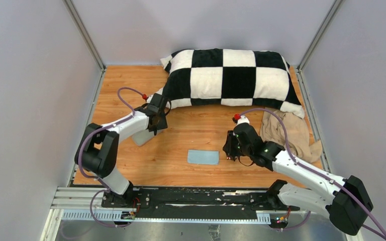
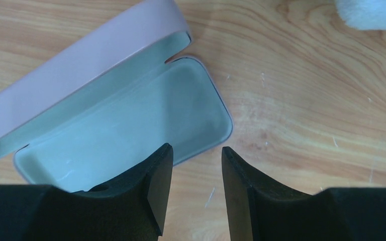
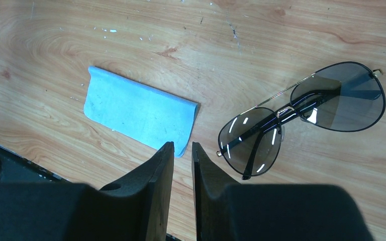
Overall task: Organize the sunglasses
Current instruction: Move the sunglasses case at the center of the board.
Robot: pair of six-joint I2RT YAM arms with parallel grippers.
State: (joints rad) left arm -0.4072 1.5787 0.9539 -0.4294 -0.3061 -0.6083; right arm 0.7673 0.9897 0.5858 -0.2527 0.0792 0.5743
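The sunglasses (image 3: 301, 118), folded, with dark tinted lenses and a thin dark frame, lie on the wooden table to the right of my right gripper (image 3: 182, 143). Its jaws stand a narrow gap apart and hold nothing. In the top view the right gripper (image 1: 229, 150) hides the sunglasses. The light blue cloth (image 3: 135, 113) lies just ahead-left of it (image 1: 203, 157). The pinkish case (image 2: 130, 125) lies open and empty, lid up. My left gripper (image 2: 196, 147) hovers over its right end, open and empty (image 1: 157, 120).
A black-and-white checked pillow (image 1: 231, 78) lies across the back of the table. A beige cloth (image 1: 291, 133) is crumpled at the right. Grey walls enclose the table on three sides.
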